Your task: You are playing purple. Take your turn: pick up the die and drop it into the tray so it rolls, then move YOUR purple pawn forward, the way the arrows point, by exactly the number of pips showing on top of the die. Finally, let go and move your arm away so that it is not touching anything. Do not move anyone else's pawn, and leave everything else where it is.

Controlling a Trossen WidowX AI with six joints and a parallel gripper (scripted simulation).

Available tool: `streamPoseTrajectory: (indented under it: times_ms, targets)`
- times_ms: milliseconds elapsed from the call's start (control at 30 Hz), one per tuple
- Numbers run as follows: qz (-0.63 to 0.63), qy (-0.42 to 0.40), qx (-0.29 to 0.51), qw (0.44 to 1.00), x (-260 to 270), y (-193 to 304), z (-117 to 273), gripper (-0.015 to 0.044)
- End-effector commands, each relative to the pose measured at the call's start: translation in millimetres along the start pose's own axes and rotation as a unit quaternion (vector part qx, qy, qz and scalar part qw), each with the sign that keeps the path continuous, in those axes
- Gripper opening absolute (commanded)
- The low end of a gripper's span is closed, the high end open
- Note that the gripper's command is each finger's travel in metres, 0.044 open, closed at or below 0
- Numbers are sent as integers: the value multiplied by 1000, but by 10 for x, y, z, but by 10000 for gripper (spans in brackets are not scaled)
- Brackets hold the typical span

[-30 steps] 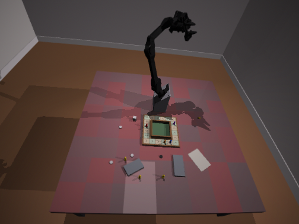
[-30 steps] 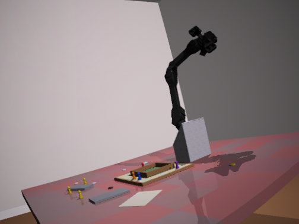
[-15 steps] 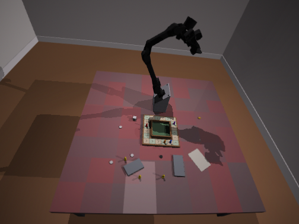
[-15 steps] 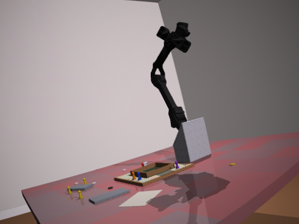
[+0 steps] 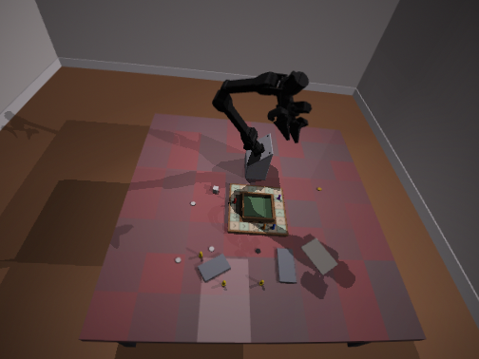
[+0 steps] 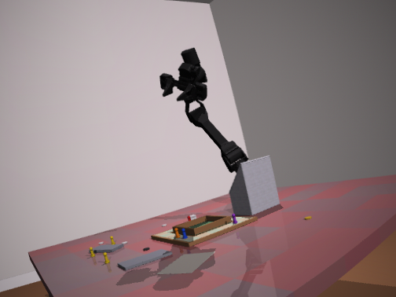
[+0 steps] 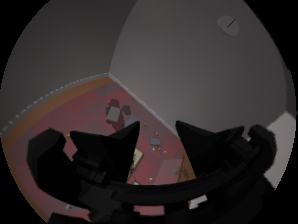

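Observation:
My gripper (image 5: 293, 141) (image 6: 171, 97) (image 7: 158, 123) is open, with nothing between its fingers, high above the table. The white die (image 5: 216, 189) (image 6: 192, 216) lies on the table left of the game board (image 5: 243, 227) (image 6: 208, 236) in the top view; its pips are too small to read. The brown-walled tray (image 5: 258, 220) (image 6: 214, 226) with a green floor sits mid-board. The purple pawn (image 5: 279, 198) (image 6: 234, 218) stands right of the tray near a board corner. The blue pawn (image 5: 273, 227) (image 6: 184, 233) and orange pawn (image 5: 264, 226) (image 6: 177, 232) stand together; the red pawn (image 5: 235, 200) is left.
The grey arm base (image 5: 258, 166) (image 6: 261, 188) stands behind the board. In front lie two grey slabs (image 5: 214, 268) (image 5: 286, 266), a pale flat panel (image 5: 319, 256) (image 6: 188, 263) and a dark disc (image 5: 258, 251). Yellow pawns (image 5: 201, 255) (image 5: 223, 283) (image 5: 261, 282) stand nearby.

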State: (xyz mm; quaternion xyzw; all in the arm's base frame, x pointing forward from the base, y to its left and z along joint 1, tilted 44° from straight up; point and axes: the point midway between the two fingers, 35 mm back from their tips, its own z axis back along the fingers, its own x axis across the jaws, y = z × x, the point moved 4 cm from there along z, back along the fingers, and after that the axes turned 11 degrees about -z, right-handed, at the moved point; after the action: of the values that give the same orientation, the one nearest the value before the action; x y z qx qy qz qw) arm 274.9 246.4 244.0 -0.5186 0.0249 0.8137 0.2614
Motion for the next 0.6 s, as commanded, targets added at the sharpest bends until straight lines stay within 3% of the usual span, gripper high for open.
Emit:
streamPoseTrajectory:
  times_ms: [0, 300, 567]
  targets:
    - [-46, -1, 73, 996, -252, 441, -476, 275]
    - [-153, 5, 223, 963, -656, 1644, -1152, 275]
    - [-262, 18, 349, 899, -761, 2893, -1308, 275]
